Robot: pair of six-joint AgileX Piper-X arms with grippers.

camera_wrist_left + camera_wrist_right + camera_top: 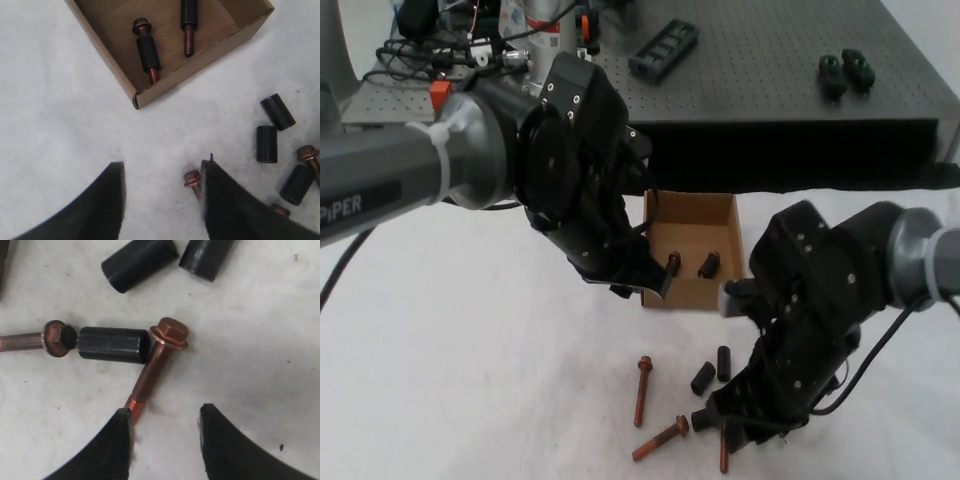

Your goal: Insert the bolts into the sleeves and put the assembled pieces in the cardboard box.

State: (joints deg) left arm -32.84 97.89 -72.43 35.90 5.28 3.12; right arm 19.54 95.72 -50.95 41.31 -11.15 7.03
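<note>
Now my right gripper [165,410] hangs spread over a loose bolt [155,362], its tip seemingly touching one finger, a sleeve [114,344] against it. My left gripper [161,167], also spread, hovers near the cardboard box [165,85], where two assembled pieces [148,50] lie.

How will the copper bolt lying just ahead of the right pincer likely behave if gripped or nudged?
The copper bolt looks like rigid metal, so it probably won't flex. Its round shank may roll, pivoting about the wider flanged head. It touches a black sleeve, which might shift too.
</note>
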